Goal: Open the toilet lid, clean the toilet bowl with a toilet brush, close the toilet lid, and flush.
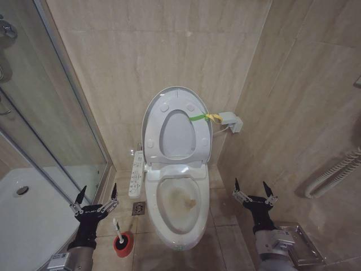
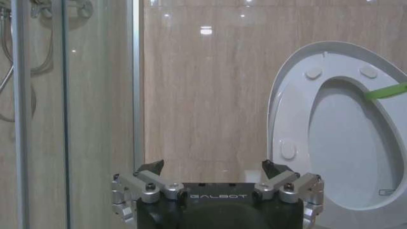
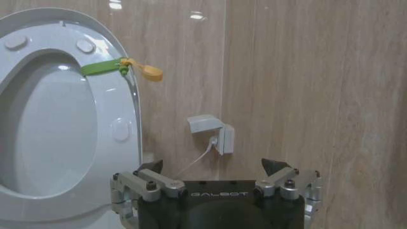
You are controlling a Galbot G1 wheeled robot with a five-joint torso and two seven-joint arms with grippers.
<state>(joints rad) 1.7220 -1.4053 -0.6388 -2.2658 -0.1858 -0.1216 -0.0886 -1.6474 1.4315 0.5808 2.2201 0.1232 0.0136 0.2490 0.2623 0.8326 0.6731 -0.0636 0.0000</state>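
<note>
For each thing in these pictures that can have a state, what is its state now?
toilet lid: raised, leaning against the wall
seat: raised with the lid
toilet bowl: uncovered, brownish stain inside
toilet brush: standing in its red base on the floor, untouched
left gripper: open, empty, above the brush
right gripper: open, empty, right of the bowl

The toilet lid [image 2: 299, 114] is cut off at the wrist views' edges; its hinge stays hidden.

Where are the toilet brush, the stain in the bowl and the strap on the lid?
toilet brush [image 1: 119, 233], head view, on its white handle.
stain [image 1: 183, 199], head view, inside the toilet bowl.
green-and-yellow strap [image 3: 104, 67], right wrist view, on its green band.
</note>
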